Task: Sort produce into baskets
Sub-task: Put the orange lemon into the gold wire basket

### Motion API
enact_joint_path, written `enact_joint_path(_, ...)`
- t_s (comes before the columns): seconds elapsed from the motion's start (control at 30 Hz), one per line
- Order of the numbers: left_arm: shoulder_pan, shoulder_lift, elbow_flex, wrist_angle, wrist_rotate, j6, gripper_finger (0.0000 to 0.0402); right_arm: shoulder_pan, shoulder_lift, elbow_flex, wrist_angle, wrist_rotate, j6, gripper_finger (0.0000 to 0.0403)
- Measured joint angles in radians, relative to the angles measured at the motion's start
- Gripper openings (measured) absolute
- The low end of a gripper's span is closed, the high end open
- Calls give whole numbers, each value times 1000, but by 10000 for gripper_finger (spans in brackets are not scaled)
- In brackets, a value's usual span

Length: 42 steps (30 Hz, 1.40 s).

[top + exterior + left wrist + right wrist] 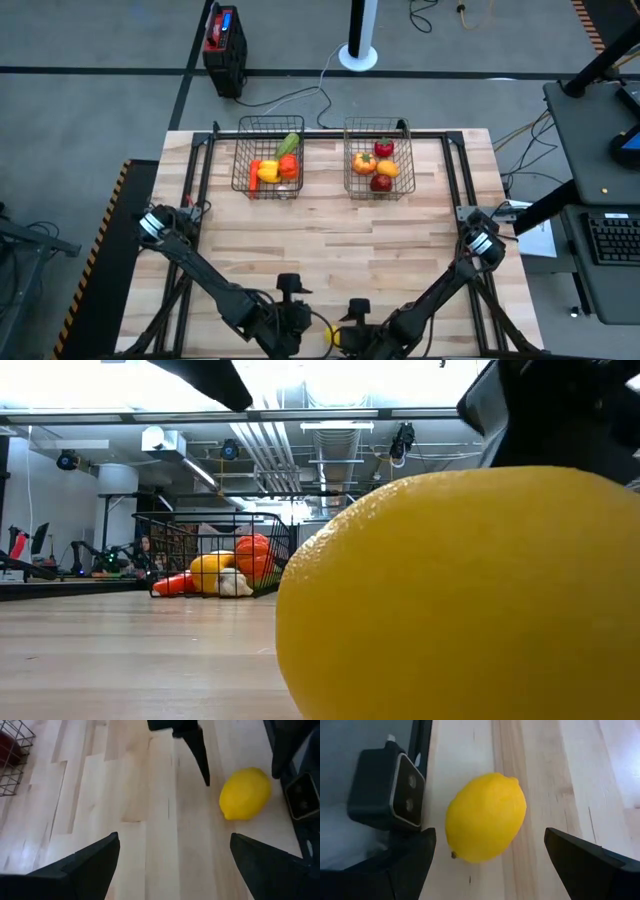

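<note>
- High view: the two baskets sit side by side at the far edge of the table (330, 235), the left basket (268, 158) holding a cucumber (289, 144), a yellow pepper (268, 172) and red and orange pieces, the right basket (379, 159) holding an orange, a lemon-yellow piece and dark red fruit.
- The whole middle of the table between the baskets and the arms lies bare, with open room on either side up to the black frame.
- Both arms reach in low along the near edge; the left tool (290, 300) and the right tool (355, 322) stand near each other there, and a lemon (331, 335) shows as a yellow spot between them, right at the near edge.
- Low view: the lemon (470, 600) fills most of the right of the picture, just before the camera; far behind it the left basket (215, 555) stands on the table with orange, yellow and red produce inside.
- Left wrist view: the left tool (175, 857) has its fingers (95, 860) spread wide with only bare wood between them; the lemon (245, 793) lies ahead and off to one side, apart from both fingers.
- Right wrist view: the right tool (487, 855) is spread wide, its fingers (585, 857) flanking the lemon (486, 817) without touching it; the lemon lies just beside the table's edge and a dark camera block (385, 787).
</note>
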Motion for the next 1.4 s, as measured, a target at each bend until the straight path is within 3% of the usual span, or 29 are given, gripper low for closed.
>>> enact_joint_path(0.77, -7, 2, -6, 20, -4, -23, 359, -26, 54, 0, 99, -15, -58, 359)
enact_joint_path(1.17, -7, 2, -7, 20, -6, -22, 359, -29, 47, 0, 84, -14, -70, 216)
enact_joint_path(1.4, -7, 2, -7, 19, -32, -18, 359, -29, -18, -1, -52, 24, -67, 215)
